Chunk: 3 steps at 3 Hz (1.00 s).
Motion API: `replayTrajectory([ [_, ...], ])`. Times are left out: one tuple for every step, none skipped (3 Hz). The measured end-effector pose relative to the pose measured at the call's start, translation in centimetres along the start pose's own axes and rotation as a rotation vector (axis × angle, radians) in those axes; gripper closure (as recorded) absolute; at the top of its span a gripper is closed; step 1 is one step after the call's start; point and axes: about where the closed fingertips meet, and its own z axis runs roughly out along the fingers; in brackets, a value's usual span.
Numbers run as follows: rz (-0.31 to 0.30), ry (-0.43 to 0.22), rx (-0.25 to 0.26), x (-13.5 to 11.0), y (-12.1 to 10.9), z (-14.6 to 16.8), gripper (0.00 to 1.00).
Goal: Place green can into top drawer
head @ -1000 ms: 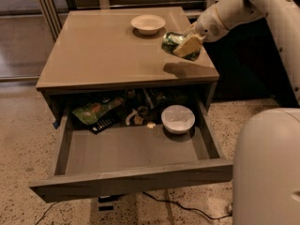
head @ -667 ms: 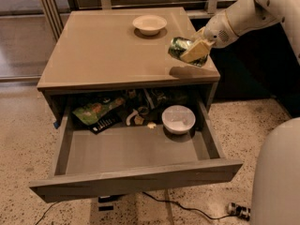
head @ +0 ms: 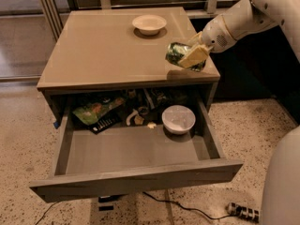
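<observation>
The green can is shiny green with silvery patches and lies on its side in the air, just above the front right corner of the tan cabinet top. My gripper is shut on it, with a yellowish finger pad across its front. The white arm comes in from the upper right. The top drawer is pulled wide open below, with a bare grey floor in its front half.
A white bowl stands at the back of the cabinet top. Inside the drawer are a white bowl at the right, a green snack bag at the left and small clutter at the back. A power strip and cable lie on the floor.
The gripper with the can has moved forward and slightly down, toward the front right corner of the cabinet top. The robot's white body has shifted, and less of it shows.
</observation>
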Motion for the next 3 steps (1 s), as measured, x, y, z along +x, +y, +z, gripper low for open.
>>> replayTrajectory([
  [-0.018,0.003,-0.028,0.6,2.5,0.1,1.0],
  [-0.002,0.026,-0.099,2.8,5.6,2.2,1.0],
  [-0.004,0.027,-0.102,2.8,5.7,2.4,1.0],
])
